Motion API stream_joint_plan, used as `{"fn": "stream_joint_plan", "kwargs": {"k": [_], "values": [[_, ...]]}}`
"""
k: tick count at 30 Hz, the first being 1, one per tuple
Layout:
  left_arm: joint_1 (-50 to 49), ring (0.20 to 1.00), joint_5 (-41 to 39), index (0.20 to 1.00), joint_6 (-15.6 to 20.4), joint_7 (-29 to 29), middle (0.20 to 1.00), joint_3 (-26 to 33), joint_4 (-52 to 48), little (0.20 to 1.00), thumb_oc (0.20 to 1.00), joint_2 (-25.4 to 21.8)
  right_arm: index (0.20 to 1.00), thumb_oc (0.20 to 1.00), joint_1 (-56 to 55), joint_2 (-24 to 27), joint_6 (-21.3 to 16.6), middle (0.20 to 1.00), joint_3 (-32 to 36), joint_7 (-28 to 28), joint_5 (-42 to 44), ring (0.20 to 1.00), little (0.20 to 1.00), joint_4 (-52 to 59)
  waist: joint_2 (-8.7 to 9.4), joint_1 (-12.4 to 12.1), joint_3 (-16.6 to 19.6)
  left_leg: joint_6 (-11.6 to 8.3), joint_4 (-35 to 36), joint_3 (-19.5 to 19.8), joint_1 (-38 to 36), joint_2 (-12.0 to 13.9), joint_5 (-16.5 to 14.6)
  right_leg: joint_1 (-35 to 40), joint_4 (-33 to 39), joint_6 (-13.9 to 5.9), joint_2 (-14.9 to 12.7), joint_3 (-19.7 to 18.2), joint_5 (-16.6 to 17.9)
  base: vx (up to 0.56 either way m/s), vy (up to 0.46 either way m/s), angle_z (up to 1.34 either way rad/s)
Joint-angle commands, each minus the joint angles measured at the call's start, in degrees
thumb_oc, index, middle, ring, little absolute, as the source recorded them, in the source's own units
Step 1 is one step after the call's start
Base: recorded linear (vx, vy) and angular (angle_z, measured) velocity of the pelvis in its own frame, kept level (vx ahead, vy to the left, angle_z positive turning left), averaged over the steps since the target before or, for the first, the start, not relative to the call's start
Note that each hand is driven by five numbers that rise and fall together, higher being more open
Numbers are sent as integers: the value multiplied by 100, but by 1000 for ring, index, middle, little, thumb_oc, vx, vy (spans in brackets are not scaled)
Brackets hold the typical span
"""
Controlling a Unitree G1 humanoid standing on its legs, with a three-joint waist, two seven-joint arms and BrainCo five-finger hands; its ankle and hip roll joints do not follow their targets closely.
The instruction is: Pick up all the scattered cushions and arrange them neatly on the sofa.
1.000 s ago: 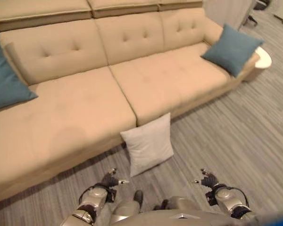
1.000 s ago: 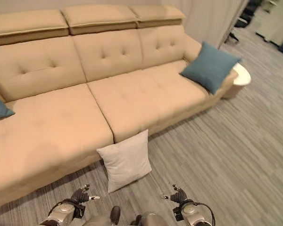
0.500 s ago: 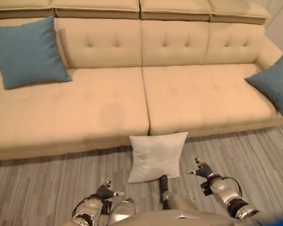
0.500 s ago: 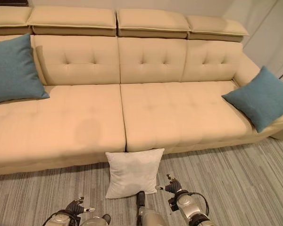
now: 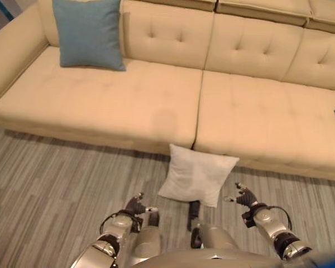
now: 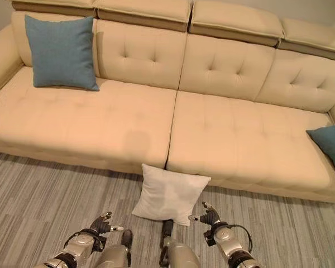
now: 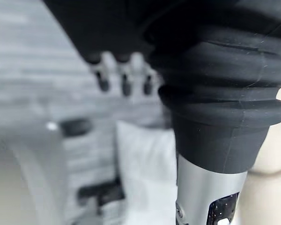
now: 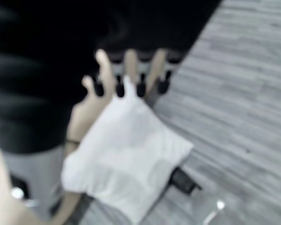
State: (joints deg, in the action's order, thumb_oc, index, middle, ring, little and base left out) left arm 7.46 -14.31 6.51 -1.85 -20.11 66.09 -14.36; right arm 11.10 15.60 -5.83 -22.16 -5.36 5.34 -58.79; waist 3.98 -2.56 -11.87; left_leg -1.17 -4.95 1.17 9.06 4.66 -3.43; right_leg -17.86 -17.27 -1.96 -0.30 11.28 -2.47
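Note:
A white cushion (image 5: 198,176) stands on the grey floor, leaning against the front of the beige sofa (image 5: 128,106) below the seam between its two seats. A blue cushion (image 6: 61,53) stands upright against the backrest at the sofa's left end. Another blue cushion (image 6: 330,145) lies at the right end, cut off by the view's edge. My left hand (image 5: 133,205) hangs low, left of the white cushion, open and holding nothing. My right hand (image 5: 247,198) is just right of the cushion's lower corner, also open and apart from it. The white cushion (image 8: 126,154) shows past the right hand's fingers (image 8: 140,79).
Grey striped floor (image 5: 56,178) stretches out before the sofa on the left. The sofa's left armrest (image 5: 11,50) closes off that end. The seats between the two blue cushions carry nothing.
The camera has swung left, so the sofa's left end and the left blue cushion are now in full view. The cushions have not moved. Both hands stay low and open.

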Motion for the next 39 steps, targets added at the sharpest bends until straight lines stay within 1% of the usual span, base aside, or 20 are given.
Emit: {"fn": "stream_joint_plan", "kwargs": {"k": [1, 3, 5, 6, 7, 8, 9, 10, 11, 13, 19, 25, 27, 28, 29, 30, 32, 34, 37, 39], "values": [[71, 1000, 79, 1000, 87, -23, 1000, 216, 46, 1000, 1000, -84, 1000, 1000, -247, 13, -118, 1000, 33, -36, 7, 1000, 1000, 303, 385, 102, 203, -98, 164, 238, -121, -576, 332, 1121, 1321, -574, -469, -450, 354, 56, 102, 18], [-30, 1000, 41, 1000, 85, -30, 1000, 317, 40, 1000, 1000, -120, 1000, 1000, -188, -54, -116, 1000, -4, -25, -63, 1000, 1000, 330, 414, -41, 164, 30, 116, 201, -237, -622, 178, 1017, 878, -720, -623, -464, 452, 70, 179, 34], [-19, 1000, 29, 1000, 86, -36, 1000, 345, 53, 1000, 1000, -152, 1000, 1000, -159, -62, -113, 1000, -4, -37, -74, 1000, 1000, 375, 417, -62, 130, 63, 71, 150, -269, -627, 144, 917, 667, -786, -685, -493, 554, 34, 117, -83], [-7, 1000, 23, 1000, 83, -34, 1000, 361, 55, 1000, 1000, -182, 1000, 1000, -120, -82, -112, 1000, -28, -35, -68, 1000, 1000, 395, 414, -62, 92, 84, 29, 181, -290, -639, 123, 834, 520, -824, -694, -577, 663, 51, 124, -84], [14, 1000, -5, 1000, 94, -43, 1000, 381, 45, 1000, 1000, -239, 1000, 1000, -112, -91, -119, 1000, -25, -29, -44, 1000, 1000, 455, 389, -30, 53, 103, -33, 278, -302, -638, 108, 740, 349, -830, -622, -880, 672, 39, 73, -38], [13, 1000, -5, 1000, 94, -43, 1000, 381, 45, 1000, 1000, -239, 1000, 1000, -112, -91, -119, 1000, -25, -29, -43, 1000, 1000, 455, 389, -31, 52, 102, -34, 277, -303, -637, 106, 740, 347, -829, -622, -881, 671, 53, 55, -6], [14, 1000, -21, 1000, 113, -36, 1000, 399, 26, 1000, 1000, -274, 1000, 1000, -131, -72, -126, 1000, -17, -18, -26, 1000, 1000, 490, 376, -2, 63, 104, -59, 360, -301, -657, 85, 751, 438, -795, -603, -1043, 633, 97, -2, 4], [55, 1000, -28, 1000, 146, -46, 1000, 439, 63, 1000, 1000, -318, 1000, 1000, -137, -60, -139, 1000, -21, 4, -6, 1000, 1000, 519, 385, 3, 88, 77, -44, 423, -322, -669, 48, 811, 875, -757, -688, -1056, 626, 98, -2, 8], [55, 1000, -28, 1000, 146, -46, 1000, 439, 63, 1000, 1000, -318, 1000, 1000, -137, -60, -139, 1000, -21, 4, -6, 1000, 1000, 519, 383, 5, 84, 77, -43, 426, -328, -667, 46, 820, 881, -756, -687, -1051, 627, 153, -42, 10], [68, 1000, -108, 1000, 192, -98, 1000, 545, 54, 1000, 1000, -368, 1000, 1000, -183, -34, -137, 1000, -32, 29, -9, 1000, 1000, 490, 421, 32, 75, 38, -48, 575, -401, -735, -9, 858, 1429, -776, -751, -1216, 742, 174, -40, 11], [-24, 1000, -150, 1000, 199, -106, 1000, 643, 164, 1000, 1000, -330, 1000, 1000, -154, 45, -163, 1000, -106, 37, -78, 1000, 1000, 564, 444, -38, 113, -3, 9, 580, -387, -700, 10, 986, 1676, -757, -746, -1120, 812, 64, -38, 8], [-80, 1000, 0, 1000, 178, -71, 1000, 517, 151, 1000, 1000, -231, 1000, 1000, -127, 61, -160, 1000, -67, 45, -71, 1000, 1000, 494, 449, -62, 155, 56, -77, 648, -367, -773, -62, 1058, 1648, -793, -800, -1056, 799, 45, 19, 0], [-104, 1000, -21, 1000, 169, -60, 1000, 514, 142, 1000, 1000, -214, 1000, 1000, -108, 25, -152, 1000, -67, 53, -69, 1000, 1000, 456, 431, -88, 118, 148, -139, 714, -400, -853, -115, 827, 1087, -915, -825, -1156, 961, 23, 79, -4], [-104, 1000, -21, 1000, 169, -60, 1000, 514, 142, 1000, 1000, -214, 1000, 1000, -108, 25, -152, 1000, -67, 53, -69, 1000, 1000, 456, 431, -88, 119, 148, -140, 714, -400, -853, -115, 826, 1086, -915, -825, -1156, 961, 3, 74, -8], [-103, 1000, -52, 1000, 168, -65, 1000, 522, 138, 1000, 1000, -219, 1000, 1000, -94, 21, -159, 1000, -58, 51, -45, 1000, 1000, 460, 424, -51, 84, 185, -148, 753, -424, -884, -119, 706, 800, -964, -800, -1299, 1098, 3, 49, -6], [-100, 1000, -75, 1000, 174, -70, 1000, 510, 131, 1000, 1000, -222, 1000, 1000, -104, 25, -162, 1000, -59, 52, -37, 1000, 1000, 489, 414, -10, 50, 194, -161, 803, -452, -898, -115, 634, 626, -971, -778, -1380, 1187, 12, 72, -5], [-62, 1000, -31, 1000, 164, -76, 1000, 491, 146, 1000, 1000, -223, 1000, 1000, -120, 20, -160, 1000, -36, 49, -25, 1000, 1000, 579, 377, 14, 17, 206, -190, 820, -510, -863, -168, 544, 406, -910, -759, -1305, 1107, 62, 61, 0], [-60, 1000, -9, 1000, 179, -83, 1000, 507, 158, 1000, 1000, -247, 1000, 1000, -148, 16, -155, 1000, -68, 48, -49, 1000, 1000, 521, 379, 29, 49, 208, -116, 810, -710, -858, -255, 473, 762, -823, -698, -1081, 984, 153, 23, -10], [-44, 1000, -19, 1000, 183, -68, 1000, 524, 165, 1000, 1000, -252, 1000, 1000, -161, 19, -163, 1000, -76, 58, -48, 1000, 1000, 425, 372, 78, 66, 201, -51, 863, -822, -854, -271, 410, 1051, -794, -589, -1083, 957, 165, -21, -6], [-36, 1000, -43, 1000, 190, -68, 1000, 556, 202, 1000, 1000, -249, 1000, 1000, -199, 23, -149, 1000, -109, 80, -39, 1000, 1000, 327, 402, 152, 131, 121, -10, 986, -1033, -850, -328, 422, 1485, -753, -434, -1053, 993, 263, -74, 15]]}}
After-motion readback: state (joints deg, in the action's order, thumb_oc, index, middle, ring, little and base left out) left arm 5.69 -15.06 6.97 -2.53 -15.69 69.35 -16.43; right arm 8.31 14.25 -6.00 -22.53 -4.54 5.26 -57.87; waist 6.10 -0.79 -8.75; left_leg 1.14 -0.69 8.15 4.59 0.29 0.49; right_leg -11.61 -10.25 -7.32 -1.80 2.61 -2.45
